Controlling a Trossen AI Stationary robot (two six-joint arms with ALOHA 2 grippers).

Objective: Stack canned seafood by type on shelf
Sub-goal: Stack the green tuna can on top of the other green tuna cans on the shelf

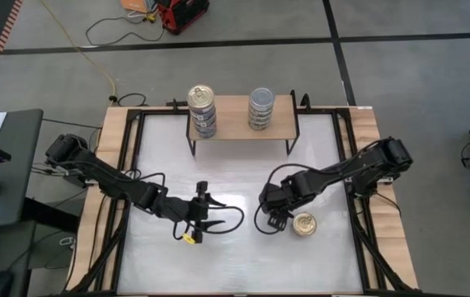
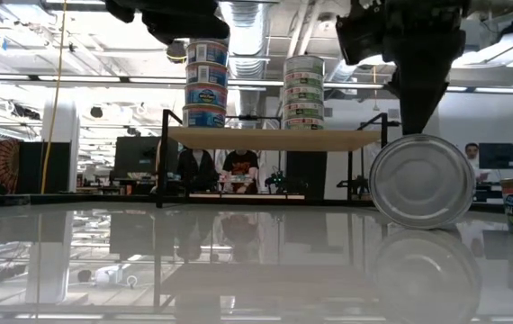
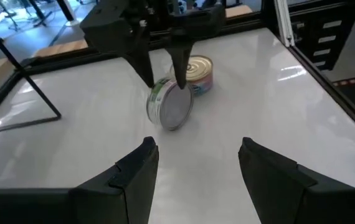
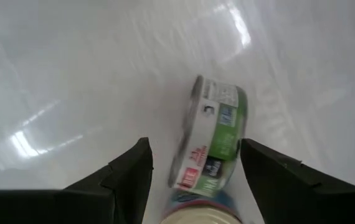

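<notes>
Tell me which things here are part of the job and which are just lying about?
Job:
gold-topped stack and silver-topped stack on the shelf
can on its edge under the right hand
flat gold can

Lying about:
yellow cable
red box

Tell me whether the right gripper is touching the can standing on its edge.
Cannot tell. In the left wrist view the right gripper reaches the tipped can's top rim, and no view plainly shows contact or a gap.

The right hand (image 1: 274,216) hides the green-labelled can (image 4: 212,134) from above.
</notes>
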